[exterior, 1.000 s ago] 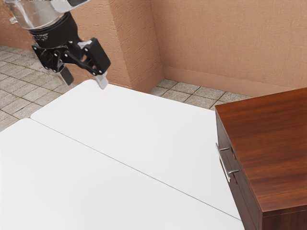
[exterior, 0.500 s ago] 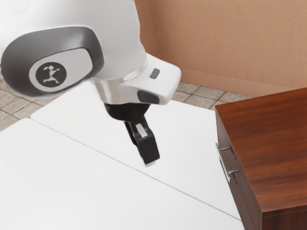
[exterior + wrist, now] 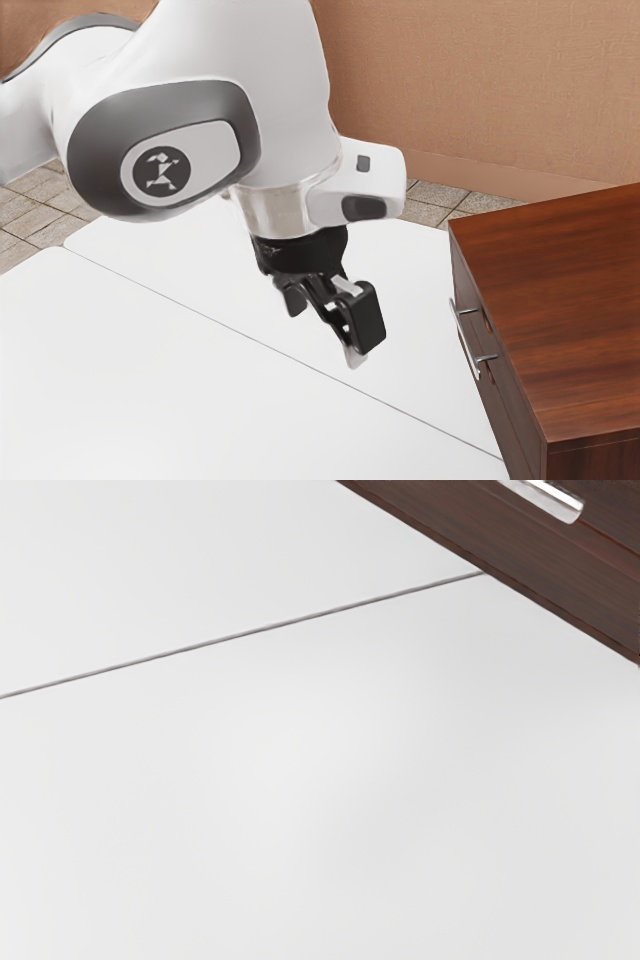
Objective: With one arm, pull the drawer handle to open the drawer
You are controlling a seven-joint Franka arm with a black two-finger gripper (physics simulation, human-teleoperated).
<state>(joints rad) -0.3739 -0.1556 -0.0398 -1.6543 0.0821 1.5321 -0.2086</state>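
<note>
Item 1: gripper, black, two-finger, on white Franka arm entering from exterior view's upper left. Jaws spread, nothing betw. them; hangs just above table, tilted toward exterior view's right. Item 2: drawer handle, slim silver bar on two short posts, mounted on narrow front face of cabinet; lies well apart from gripper, toward exterior view's right, untouched. Wrist view: handle seen as a bright bar against dark wood front, ahead of the hand, across bare tabletop. Item 3: cabinet, dark reddish wood w/ visible grain, stands at table's far-right end in exterior view; drawer front looks flush w/ cabinet body, no gap seen. Item 4: table, white, two panels meeting at thin grey seam; seam runs diagonally under gripper, and in wrist view seam reaches base of cabinet. Item 5: surroundings: tan textured wall, grey-brown tiled floor.
</note>
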